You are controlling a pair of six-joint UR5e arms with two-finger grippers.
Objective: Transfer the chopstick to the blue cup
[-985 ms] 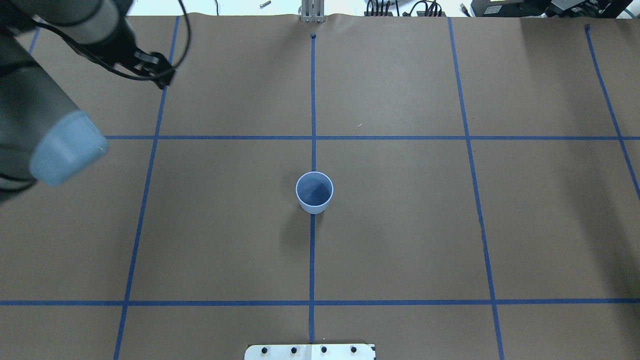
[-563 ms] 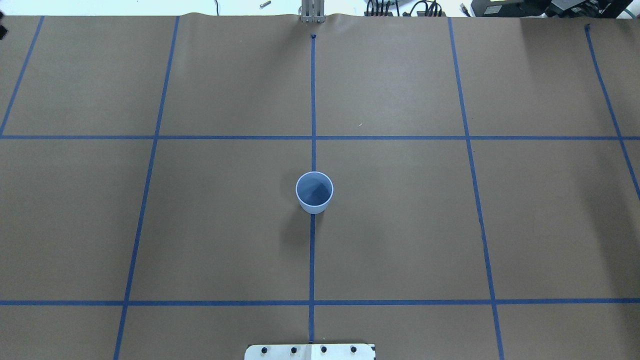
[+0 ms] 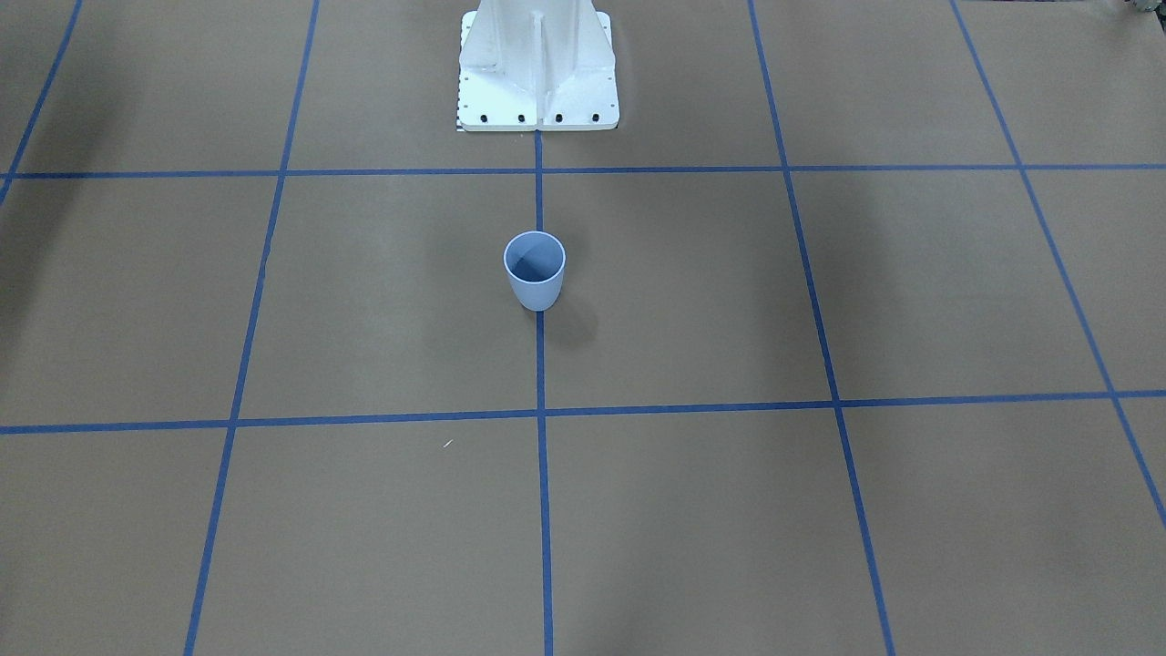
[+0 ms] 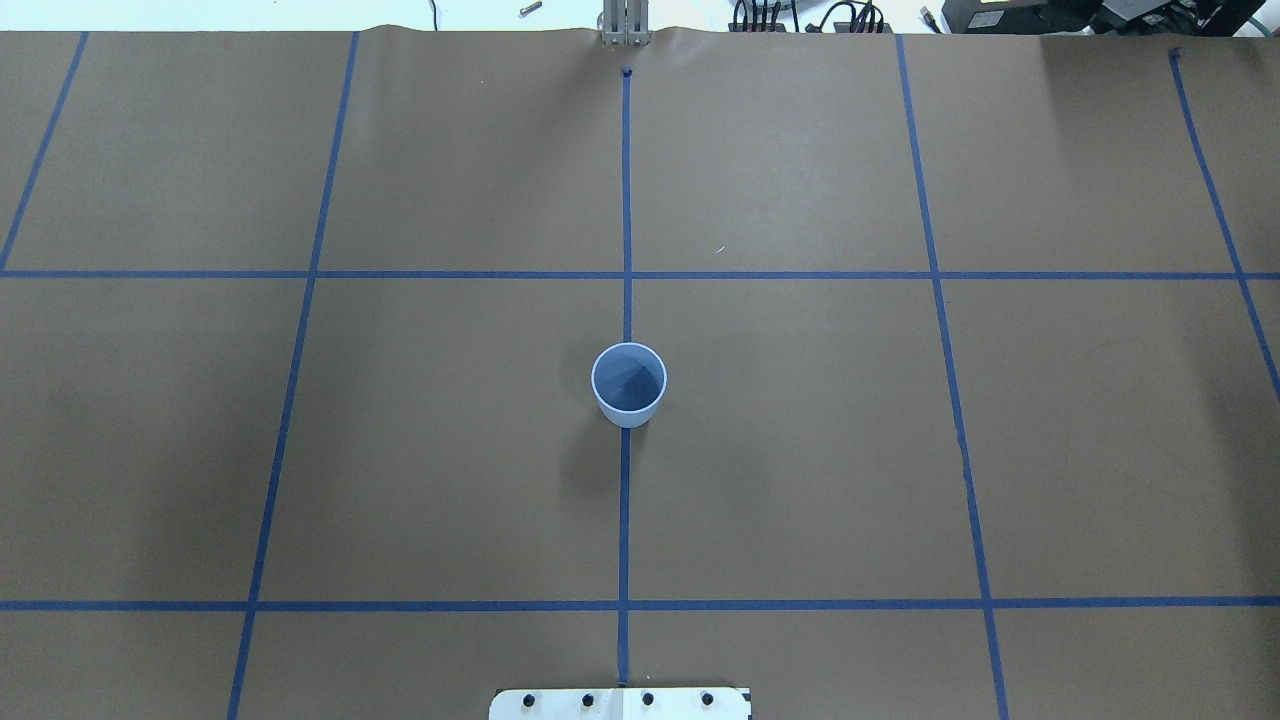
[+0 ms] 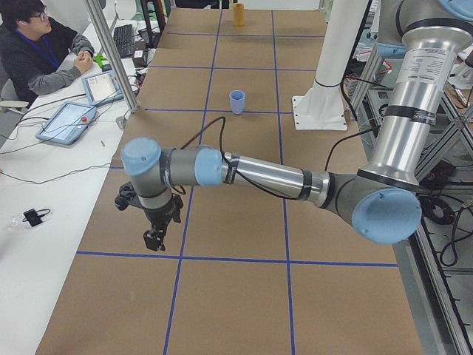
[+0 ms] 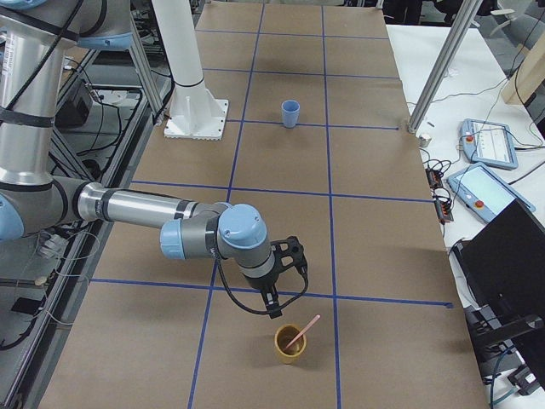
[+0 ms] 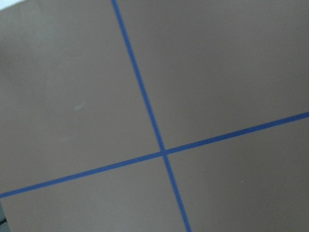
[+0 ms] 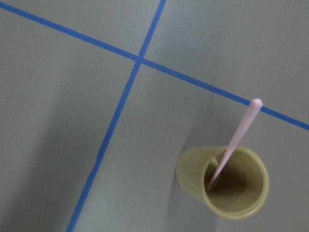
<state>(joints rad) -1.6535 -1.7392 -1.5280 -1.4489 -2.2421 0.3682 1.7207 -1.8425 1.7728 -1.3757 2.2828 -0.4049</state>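
Observation:
The blue cup (image 4: 628, 383) stands upright and empty at the table's middle; it also shows in the front view (image 3: 535, 271) and both side views (image 5: 236, 101) (image 6: 290, 112). A pink chopstick (image 8: 239, 131) leans in a tan cup (image 8: 193, 171) at the table's right end (image 6: 289, 342). My right gripper (image 6: 274, 313) hangs just left of and above that tan cup. My left gripper (image 5: 150, 245) hangs over the table's left end, far from both cups. Both grippers show only in side views, so I cannot tell whether they are open or shut.
The white robot base (image 3: 537, 82) stands at the near table edge. An operator (image 5: 37, 44) sits at a side bench with tablets (image 5: 66, 122). A metal post (image 6: 438, 68), another tablet (image 6: 490, 141) and a laptop (image 6: 502, 256) lie beyond the far table edge.
My left arm, over the table's far left one second ago, has swung out of the overhead view. The blue cup has not moved.

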